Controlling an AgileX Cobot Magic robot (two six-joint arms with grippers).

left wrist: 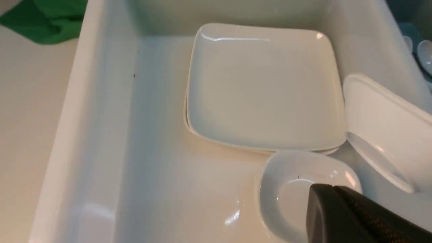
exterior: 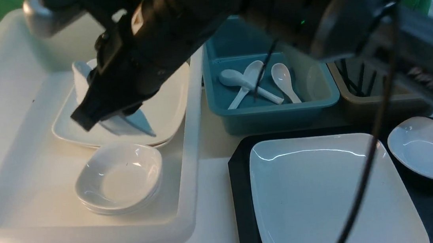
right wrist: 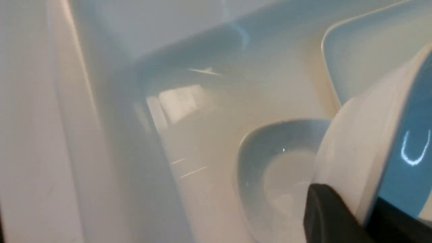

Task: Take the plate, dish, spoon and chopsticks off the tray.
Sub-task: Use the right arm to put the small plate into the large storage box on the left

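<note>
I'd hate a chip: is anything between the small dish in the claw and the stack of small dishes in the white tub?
Nothing visible does. The dish hangs tilted in the right claw over the white tub; the dish stack lies uncovered, plates beside it.

Light diffuse, from overhead. Streak glare near the rim of the plate (exterior: pixel 326 190). Soft bluish shadow below arm (exterior: pixel 175 26), inside white tub (exterior: pixel 13 117). Arm close to lens, blurred. Right wrist view hazy, low contrast; dish (right wrist: pixel 357 152) out of focus. Left wrist view sharpest, warm cast.
</note>
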